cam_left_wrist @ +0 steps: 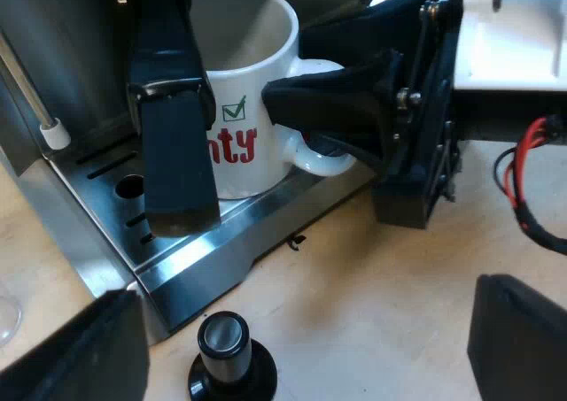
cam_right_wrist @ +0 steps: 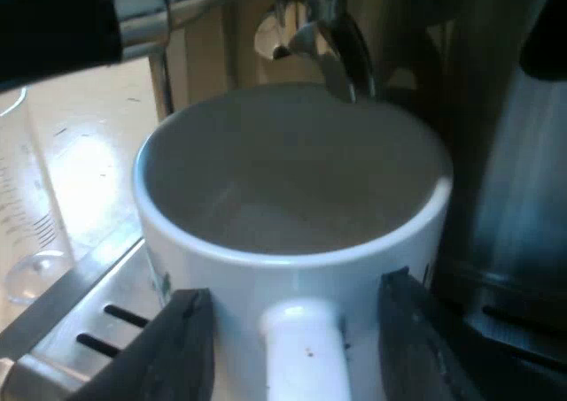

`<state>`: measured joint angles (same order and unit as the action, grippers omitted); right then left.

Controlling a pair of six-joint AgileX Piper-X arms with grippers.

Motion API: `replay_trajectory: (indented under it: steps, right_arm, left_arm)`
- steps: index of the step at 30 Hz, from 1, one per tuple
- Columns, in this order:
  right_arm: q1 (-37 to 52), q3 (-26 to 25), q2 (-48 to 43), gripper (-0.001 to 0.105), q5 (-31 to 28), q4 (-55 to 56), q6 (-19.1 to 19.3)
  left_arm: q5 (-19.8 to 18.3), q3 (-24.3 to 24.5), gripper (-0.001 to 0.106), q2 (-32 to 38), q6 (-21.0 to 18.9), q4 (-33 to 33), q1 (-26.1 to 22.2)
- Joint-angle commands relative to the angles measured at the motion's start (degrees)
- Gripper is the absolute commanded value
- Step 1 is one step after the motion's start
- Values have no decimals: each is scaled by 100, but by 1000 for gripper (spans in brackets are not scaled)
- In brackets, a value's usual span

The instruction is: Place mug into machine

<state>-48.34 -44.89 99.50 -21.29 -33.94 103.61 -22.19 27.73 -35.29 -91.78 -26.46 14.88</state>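
On the machine's drip tray (cam_left_wrist: 239, 237), under the holder's spouts (cam_right_wrist: 335, 51), stands the white mug (cam_left_wrist: 248, 82). The right gripper (cam_right_wrist: 294, 312) straddles the mug's handle (cam_right_wrist: 303, 357), its fingers parted with a gap on each side. The holder's dark handle (cam_left_wrist: 173, 144) crosses in front of the mug. A steam wand (cam_left_wrist: 31, 91) hangs beside the tray. A tamper (cam_left_wrist: 229, 366) and a measuring glass (cam_right_wrist: 27, 197) stand on the table (cam_left_wrist: 372, 277). The left gripper (cam_left_wrist: 306, 304) is spread wide and empty near the tamper.
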Motion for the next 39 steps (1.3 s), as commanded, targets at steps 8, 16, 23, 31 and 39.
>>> replay_trajectory:
  steps: [8, 16, 23, 31, 39]
  right_arm:
    - [14, -408, 366, 44, -349, -18, 79]
    - [14, -525, 506, 44, -461, -18, 79]
    - [162, -530, 522, 44, -445, -137, -43]
    - [145, -530, 509, 44, -458, -183, -57]
    - [-82, -530, 226, 44, -514, 79, 76]
  left_arm:
    - [-50, 21, 102, -3, -76, 63, 26]
    - [-59, 21, 102, -3, -76, 63, 26]
    - [-67, 21, 102, -3, -76, 63, 26]
    - [-67, 21, 102, -3, -76, 63, 26]
    - [-67, 21, 102, -3, -76, 63, 26]
